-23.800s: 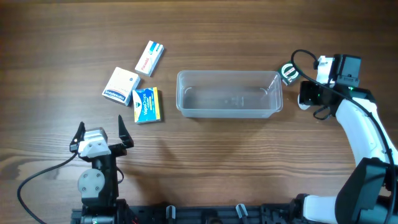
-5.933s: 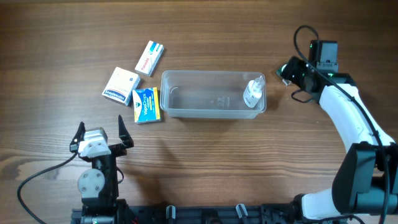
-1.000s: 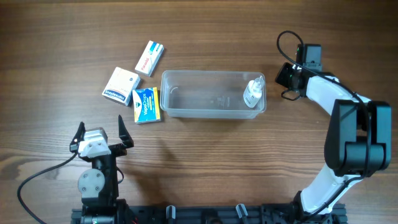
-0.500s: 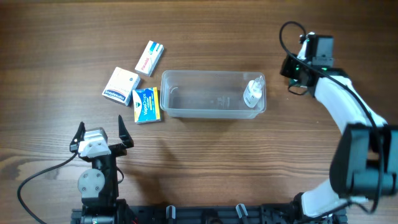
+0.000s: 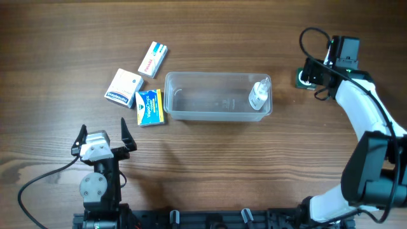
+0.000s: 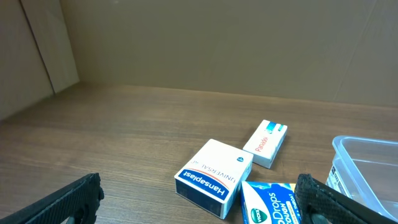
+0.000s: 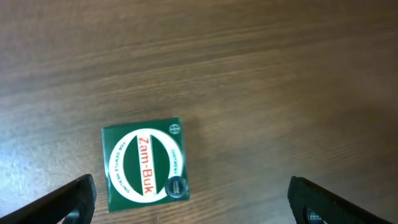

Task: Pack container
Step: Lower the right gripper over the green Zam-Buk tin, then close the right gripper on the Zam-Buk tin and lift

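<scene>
Hovering with jaws spread over the small square green Zam-Buk box (image 7: 144, 163), the right gripper (image 7: 194, 200) likely next needed to descend, clamp it and carry it into the clear rectangular plastic container (image 5: 210, 74).

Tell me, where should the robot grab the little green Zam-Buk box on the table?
Pinch its two opposite side edges, coming straight down from above. The Zam-Buk box lies flat on the table, label up, low and nearly square, with nothing crowding it. The right gripper hangs open over it, so it would likely only need to centre and lower.
</scene>
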